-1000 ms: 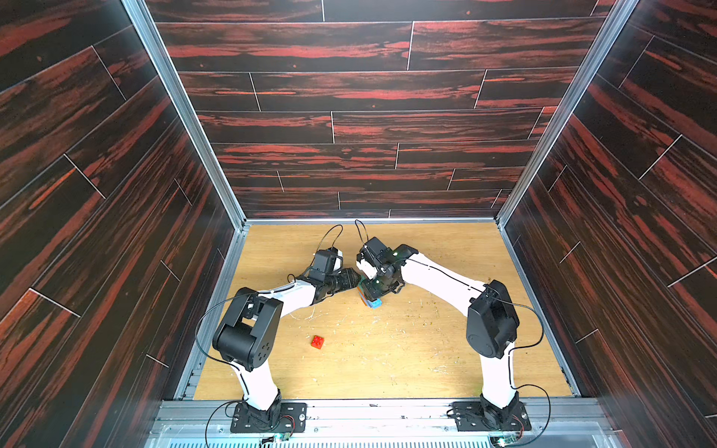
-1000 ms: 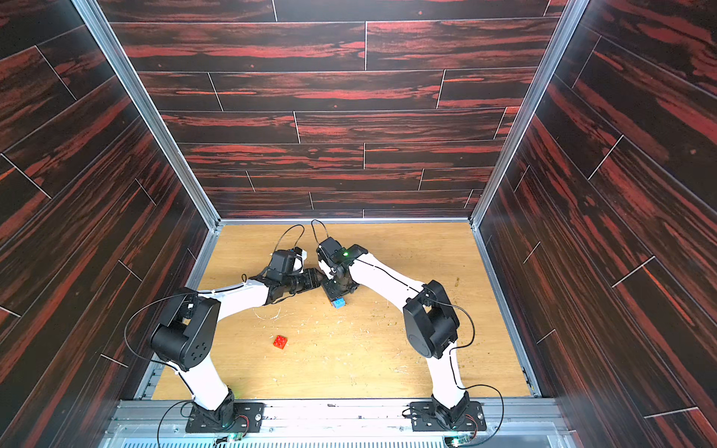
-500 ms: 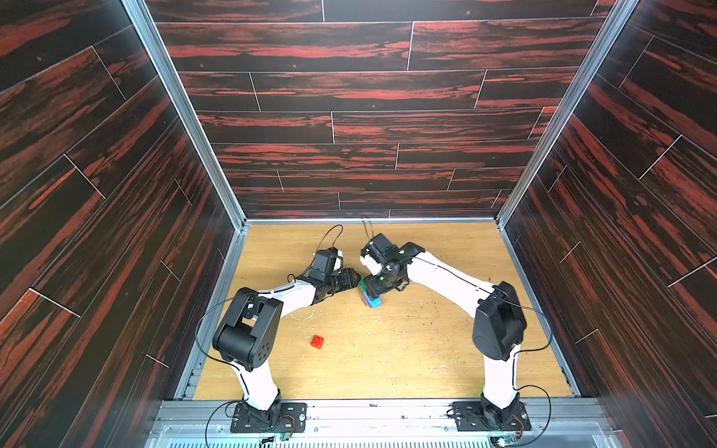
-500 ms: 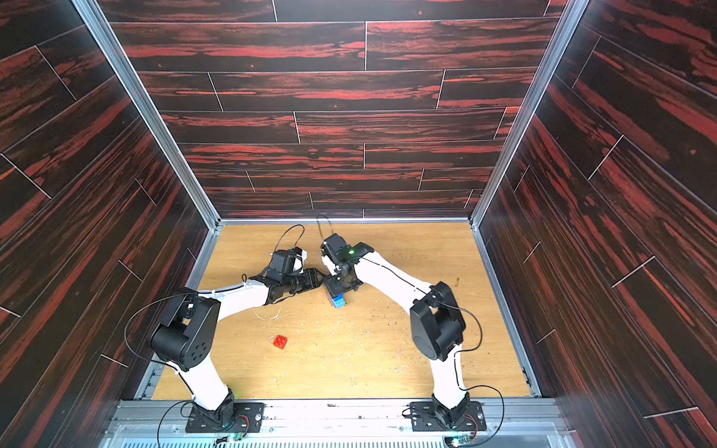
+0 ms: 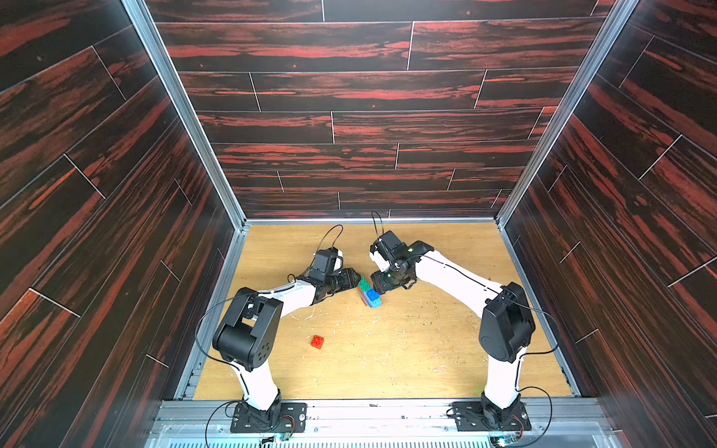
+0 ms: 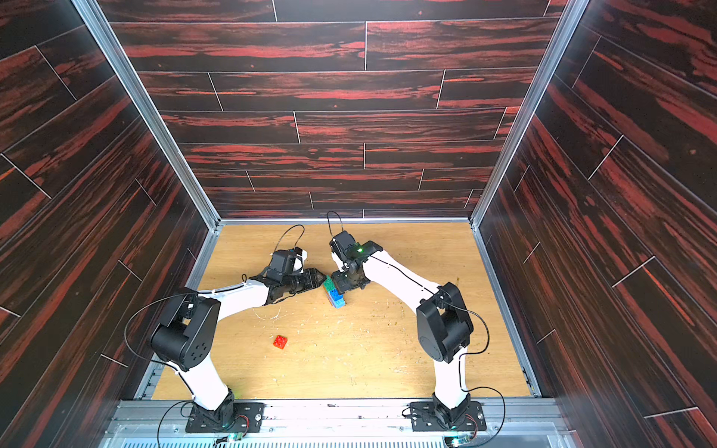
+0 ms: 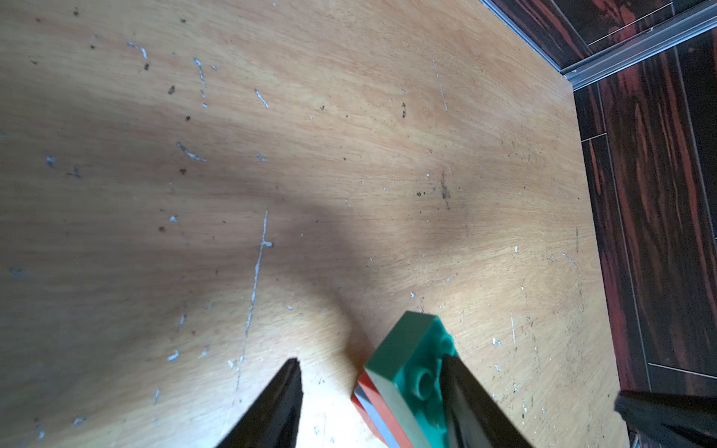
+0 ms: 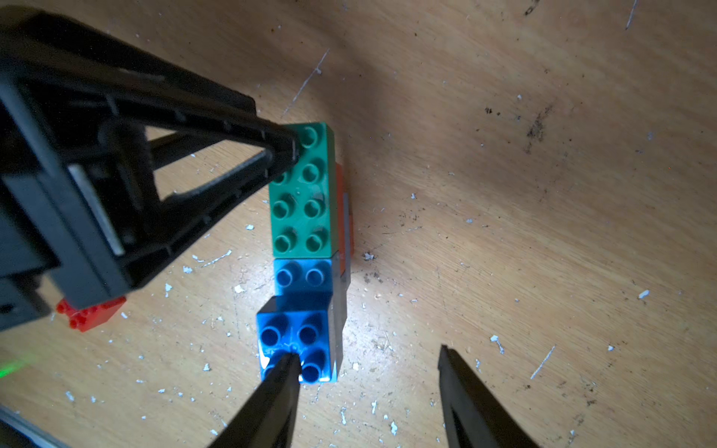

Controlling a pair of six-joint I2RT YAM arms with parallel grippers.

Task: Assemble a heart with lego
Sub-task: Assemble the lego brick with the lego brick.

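Nearest the bases, a loose red brick [image 5: 317, 341] lies studs-up on the table [image 5: 419, 360], on the left arm's side and well apart from everything else.

Farther in, about mid-table, sits the heart [image 5: 370, 295]. It is a stepped cluster whose long axis runs near to far, leaning a little leftward at its far end. The dark blue brick [image 8: 295, 341] forms the near end, a light blue brick [image 8: 302, 276] comes next, and the green brick [image 8: 302, 194] forms the far end. Red and pale layers show along one side beneath them. The studs face the right wrist camera.

The grippers close in from either side. The right gripper [image 8: 366, 353] is released: one fingertip [image 8: 267, 403] hangs above the dark blue studs, the other stands over the table, and nothing is clamped. The left gripper [image 7: 370, 360] is released too. One finger [image 7: 469, 407] lies against the green studs, while the other is clear of the cluster.

In both top views the two black heads nearly meet at the green end and hide part of it.

Beyond them the table runs to the dark back wall [image 5: 349, 128].
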